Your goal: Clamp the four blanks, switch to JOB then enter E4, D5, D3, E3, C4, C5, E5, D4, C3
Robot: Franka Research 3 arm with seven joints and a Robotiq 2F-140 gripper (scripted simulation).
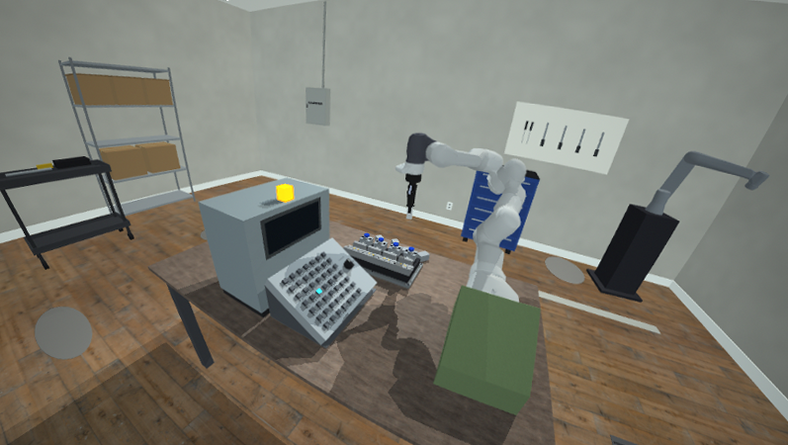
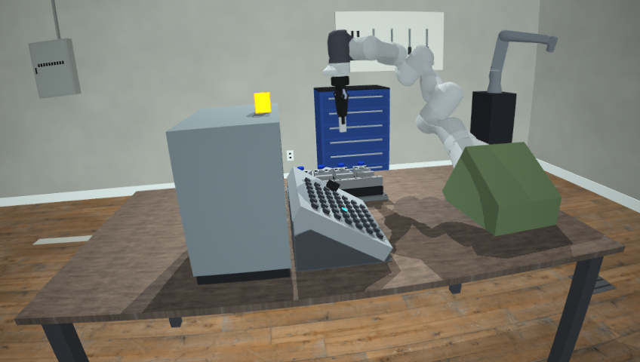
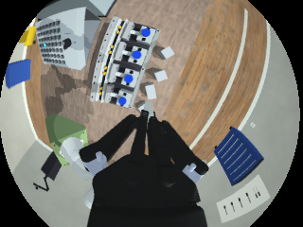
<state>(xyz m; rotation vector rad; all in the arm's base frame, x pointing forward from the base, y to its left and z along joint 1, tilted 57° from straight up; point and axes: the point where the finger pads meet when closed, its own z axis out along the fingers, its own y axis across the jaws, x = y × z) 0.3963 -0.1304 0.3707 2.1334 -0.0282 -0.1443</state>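
Observation:
My gripper (image 1: 409,214) (image 2: 343,130) (image 3: 147,107) is shut and empty, pointing down high above the table behind the vise row. The vise row (image 1: 380,265) (image 2: 364,181) (image 3: 98,71) has four stations with blue-topped valves; I see no blank on its rails, though details are small. Three pale blanks (image 3: 167,52) (image 3: 161,76) (image 3: 151,91) lie beside it; a fourth is partly hidden behind my fingertips. On the sloped key panel (image 1: 360,284) (image 3: 78,57) one key (image 1: 318,290) (image 2: 344,209) (image 3: 44,44) glows cyan. The selector (image 1: 348,264) (image 2: 332,185) (image 3: 66,43) is black; its setting is unreadable. The amber lamp (image 1: 284,193) (image 2: 262,102) is lit.
The tall grey cabinet (image 1: 232,244) (image 2: 233,192) stands behind the key panel, with a dark screen (image 1: 292,225). A large green block (image 1: 488,341) (image 2: 525,197) stands on the table near my arm's base. The blue drawer cabinet (image 1: 484,203) (image 2: 352,134) (image 3: 239,156) is beyond the table.

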